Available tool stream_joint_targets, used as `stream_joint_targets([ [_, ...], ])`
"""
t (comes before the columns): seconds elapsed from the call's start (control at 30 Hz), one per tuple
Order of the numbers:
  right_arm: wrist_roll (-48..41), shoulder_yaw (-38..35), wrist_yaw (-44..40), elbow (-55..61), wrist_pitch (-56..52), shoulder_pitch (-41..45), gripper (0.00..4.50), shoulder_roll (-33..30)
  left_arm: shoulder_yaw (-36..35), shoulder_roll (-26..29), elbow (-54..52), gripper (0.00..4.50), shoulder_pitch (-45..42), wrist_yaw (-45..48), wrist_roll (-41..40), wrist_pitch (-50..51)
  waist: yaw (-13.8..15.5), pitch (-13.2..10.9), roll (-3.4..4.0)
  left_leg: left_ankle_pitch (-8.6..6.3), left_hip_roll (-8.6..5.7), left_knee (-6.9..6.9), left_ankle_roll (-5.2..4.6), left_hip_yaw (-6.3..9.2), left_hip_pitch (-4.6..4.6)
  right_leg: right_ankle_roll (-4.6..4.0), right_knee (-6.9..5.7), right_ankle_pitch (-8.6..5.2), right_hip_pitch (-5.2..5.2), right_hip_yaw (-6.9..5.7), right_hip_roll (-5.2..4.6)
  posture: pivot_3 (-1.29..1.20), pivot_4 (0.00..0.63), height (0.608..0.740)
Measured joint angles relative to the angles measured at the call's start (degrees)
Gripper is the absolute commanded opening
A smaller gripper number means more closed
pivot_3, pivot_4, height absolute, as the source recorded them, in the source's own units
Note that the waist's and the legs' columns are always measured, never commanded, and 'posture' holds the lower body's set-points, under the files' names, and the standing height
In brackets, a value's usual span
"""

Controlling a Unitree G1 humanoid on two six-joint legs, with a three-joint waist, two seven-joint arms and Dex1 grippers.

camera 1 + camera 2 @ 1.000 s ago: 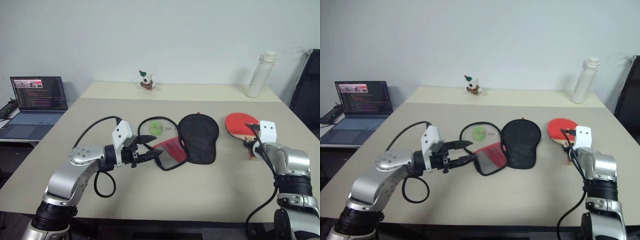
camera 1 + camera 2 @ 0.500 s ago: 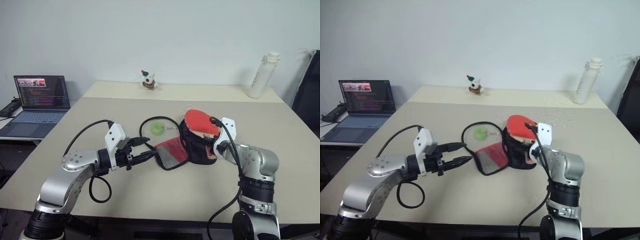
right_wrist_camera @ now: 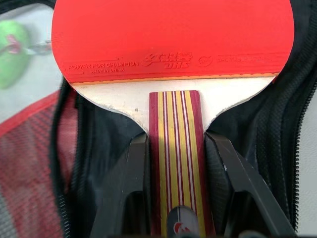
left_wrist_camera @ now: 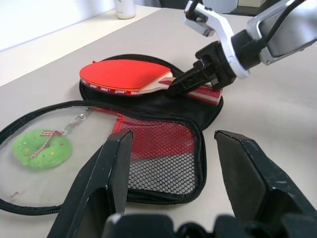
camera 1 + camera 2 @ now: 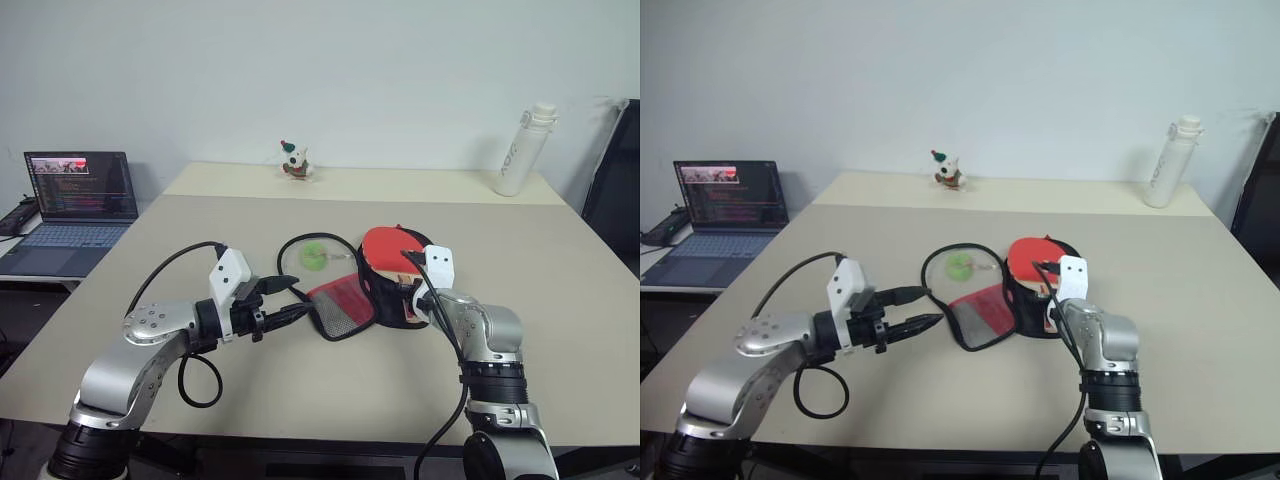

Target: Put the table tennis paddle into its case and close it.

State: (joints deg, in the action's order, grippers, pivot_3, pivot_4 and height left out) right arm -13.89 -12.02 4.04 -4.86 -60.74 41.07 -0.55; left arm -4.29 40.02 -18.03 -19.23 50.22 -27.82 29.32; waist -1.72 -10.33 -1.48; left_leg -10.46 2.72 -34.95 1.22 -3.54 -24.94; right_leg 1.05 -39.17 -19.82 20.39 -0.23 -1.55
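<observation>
The table tennis paddle (image 5: 386,248), red-faced with a striped wooden handle, hovers low over the open black half of the case (image 5: 382,303). My right gripper (image 5: 410,298) is shut on the handle (image 3: 174,124), its fingers (image 3: 132,168) pressing both sides. The paddle's face (image 4: 124,74) lies roughly flat above the black lining (image 3: 104,134). The case's red mesh flap (image 5: 341,306) lies folded out to the left on the table. My left gripper (image 5: 308,295) stands open just left of that flap (image 4: 158,158), level with the table, holding nothing.
A black-rimmed clear flap with a green round patch (image 5: 315,254) lies behind the mesh flap. A small toy figure (image 5: 293,160) and a white bottle (image 5: 522,150) stand at the table's far edge. A laptop (image 5: 75,200) sits on a side desk at left, a dark chair (image 5: 615,180) at right.
My right gripper has carried the paddle from the table's right side leftward and down, to over the black half of the case. The left gripper has stayed open but drawn back a little to the left.
</observation>
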Motion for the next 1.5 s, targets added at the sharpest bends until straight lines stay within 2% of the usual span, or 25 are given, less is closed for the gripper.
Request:
stream_joint_targets([
  [0.43,2.00,1.47,0.32,-2.40,3.42,-0.04,1.09,0.10,0.00,0.01,0.00,2.89,0.85,0.37,0.34,-1.15,0.00,0.00,0.00,0.00,0.01,0.00,0.00,0.00,0.00,0.00,-0.02,0.00,0.00,0.00,0.00,0.00,0.150,0.740],
  [0.47,2.00,1.49,0.34,-2.38,3.42,-0.05,1.83,0.25,0.00,0.01,0.00,2.89,1.00,0.37,0.39,-1.18,0.00,0.00,0.00,0.00,0.01,0.00,0.00,0.00,0.00,0.00,-0.02,0.00,0.00,-0.01,0.00,0.00,0.150,0.740],
  [0.63,1.95,3.43,-0.39,0.02,3.52,-1.10,3.45,0.43,0.00,0.00,0.00,2.89,1.46,0.20,0.92,-1.36,-0.01,0.00,0.00,0.00,0.01,0.00,0.00,0.01,0.00,0.00,-0.01,0.00,-0.01,0.00,0.00,0.00,0.150,0.740],
  [0.8,1.09,10.01,-8.74,7.75,3.44,-5.88,3.45,-6.36,-0.31,0.03,0.33,2.89,3.01,-0.31,1.23,-1.42,0.01,0.00,0.00,-0.03,0.00,0.00,-0.05,0.01,0.00,0.00,0.00,0.00,-0.01,-0.01,0.00,0.00,0.150,0.740],
  [1.0,-10.50,13.34,-25.66,22.82,-4.91,-7.57,3.45,-17.13,-0.81,-0.04,5.24,2.89,2.89,-2.62,3.71,-2.83,-0.02,0.00,-0.01,-0.12,0.03,-0.02,-0.21,0.12,0.03,0.00,-0.03,0.00,-0.07,-0.13,0.03,0.00,0.150,0.740],
  [1.1,-14.96,12.02,-31.70,24.62,-6.09,-4.80,3.50,-22.54,-0.29,-0.02,10.64,2.24,2.37,-4.69,7.02,-3.48,-0.02,0.00,-0.01,-0.12,0.02,-0.04,-0.22,0.14,0.05,0.00,-0.05,0.00,-0.10,-0.16,0.02,0.00,0.150,0.740],
  [1.3,-20.35,7.85,-41.24,23.86,-5.71,1.40,3.50,-33.11,0.86,-0.03,16.57,0.02,0.50,-4.61,10.03,-3.88,0.15,0.00,-0.02,-0.13,0.02,-0.02,-0.22,0.18,0.04,0.00,0.04,0.00,-0.13,-0.22,0.00,0.00,0.150,0.740],
  [1.5,-21.10,7.62,-45.18,21.24,-2.65,2.28,3.50,-37.15,3.18,-1.97,24.64,0.02,-4.35,-5.54,14.26,-6.38,0.17,0.01,-0.03,-0.13,0.00,-0.04,-0.23,0.16,0.04,0.00,0.05,0.00,-0.15,-0.21,-0.03,0.00,0.150,0.740],
])
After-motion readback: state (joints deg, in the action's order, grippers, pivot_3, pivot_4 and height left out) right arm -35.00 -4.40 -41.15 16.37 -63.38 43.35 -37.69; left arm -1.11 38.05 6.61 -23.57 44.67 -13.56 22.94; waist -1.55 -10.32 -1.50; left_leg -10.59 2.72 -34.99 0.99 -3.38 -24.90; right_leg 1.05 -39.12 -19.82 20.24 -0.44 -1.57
